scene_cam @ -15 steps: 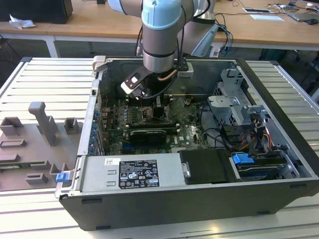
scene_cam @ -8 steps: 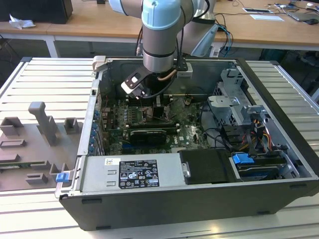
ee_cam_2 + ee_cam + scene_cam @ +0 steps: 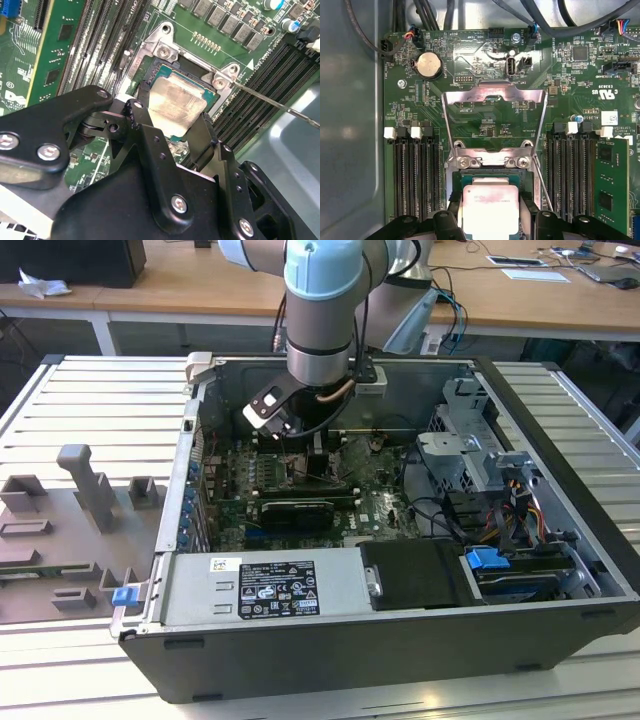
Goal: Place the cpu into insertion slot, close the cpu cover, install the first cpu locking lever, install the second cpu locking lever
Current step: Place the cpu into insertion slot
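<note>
The black claw (image 3: 175, 107), nearest in both wrist views, is narrowed onto the chip (image 3: 490, 202), with a finger on each of two opposite edges. The open computer case (image 3: 400, 670) surrounds it and the green board (image 3: 490, 55) lies beneath. Beyond the fingertips the silvery cover (image 3: 460, 96) is tipped back open. The socket (image 3: 485, 175) sits directly under the claw, the chip in or just over it; I cannot tell which. A thin lever (image 3: 270, 102) slants free beside the claw.

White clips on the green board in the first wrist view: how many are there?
4 white clips: two end the black slots by the grey case wall; two end the slots by the green memory card. The claw, holding the cpu, may hide more.
</note>
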Available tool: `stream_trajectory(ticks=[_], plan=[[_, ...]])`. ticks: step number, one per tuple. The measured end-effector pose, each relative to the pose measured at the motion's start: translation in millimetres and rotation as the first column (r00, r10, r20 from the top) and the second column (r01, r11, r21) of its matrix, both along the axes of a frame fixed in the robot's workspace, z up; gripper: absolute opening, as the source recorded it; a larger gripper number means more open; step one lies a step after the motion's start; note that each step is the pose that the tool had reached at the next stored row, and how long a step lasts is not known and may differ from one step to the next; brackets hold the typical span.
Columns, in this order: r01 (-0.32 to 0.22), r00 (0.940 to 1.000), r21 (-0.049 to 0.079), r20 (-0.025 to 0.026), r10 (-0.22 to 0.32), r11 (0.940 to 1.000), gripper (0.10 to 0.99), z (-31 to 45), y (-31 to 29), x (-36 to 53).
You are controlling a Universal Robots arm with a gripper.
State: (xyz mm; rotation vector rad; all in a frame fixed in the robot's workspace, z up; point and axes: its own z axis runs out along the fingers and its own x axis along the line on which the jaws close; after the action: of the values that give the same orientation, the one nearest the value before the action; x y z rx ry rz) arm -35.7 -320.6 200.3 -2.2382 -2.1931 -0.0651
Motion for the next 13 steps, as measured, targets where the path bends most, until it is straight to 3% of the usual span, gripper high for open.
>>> stream_trajectory(ticks=[2,13], plan=[[0.0,1.0,0.0,0.0002,0.0,1.0,0.541,2.7,0.0,0.0],[0.003,1.0,-0.002,0.0001,-0.003,1.0,0.541,0.0,-0.8,0.7]])
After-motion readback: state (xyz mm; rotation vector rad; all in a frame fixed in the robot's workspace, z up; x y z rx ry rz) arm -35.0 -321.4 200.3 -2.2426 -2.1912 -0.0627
